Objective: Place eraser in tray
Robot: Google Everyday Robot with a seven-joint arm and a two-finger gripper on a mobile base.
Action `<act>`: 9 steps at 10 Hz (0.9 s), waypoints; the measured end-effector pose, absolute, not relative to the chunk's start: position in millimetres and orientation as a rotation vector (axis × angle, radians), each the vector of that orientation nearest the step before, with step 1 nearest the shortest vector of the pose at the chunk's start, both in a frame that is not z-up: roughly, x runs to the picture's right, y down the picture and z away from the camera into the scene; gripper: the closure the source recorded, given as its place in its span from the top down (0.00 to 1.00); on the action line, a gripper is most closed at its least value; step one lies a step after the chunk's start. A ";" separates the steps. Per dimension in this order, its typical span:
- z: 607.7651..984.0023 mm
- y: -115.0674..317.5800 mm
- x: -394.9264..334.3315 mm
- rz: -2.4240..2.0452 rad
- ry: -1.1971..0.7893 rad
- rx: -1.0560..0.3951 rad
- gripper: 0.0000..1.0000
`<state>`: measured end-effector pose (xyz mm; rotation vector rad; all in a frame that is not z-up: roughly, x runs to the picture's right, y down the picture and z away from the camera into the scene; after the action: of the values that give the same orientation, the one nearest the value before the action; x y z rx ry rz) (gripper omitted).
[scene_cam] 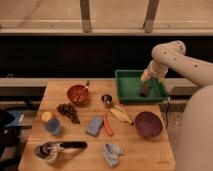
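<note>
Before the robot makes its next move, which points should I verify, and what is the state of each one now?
1. Claw is low over the right part of the green tray, inside its rim: ok.
2. Eraser can be told apart from the dark claw tip: cannot tell.
3. Eraser already rests on the tray floor: cannot tell.
4. Tray lies flat at the far right corner of the table: ok.
5. Purple bowl stands in front of the tray, apart from the claw: ok.
</note>
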<state>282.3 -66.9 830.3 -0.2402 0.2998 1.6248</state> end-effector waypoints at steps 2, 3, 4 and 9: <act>866.1 -80.4 262.3 1.592 0.297 -0.239 0.66; 886.6 -78.6 246.8 1.572 0.305 -0.248 0.66; 902.6 -70.2 239.6 1.574 0.335 -0.255 0.66; 911.5 -63.8 236.8 1.585 0.354 -0.247 0.66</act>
<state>236.8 -63.8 911.5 -0.2473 0.3540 1.5853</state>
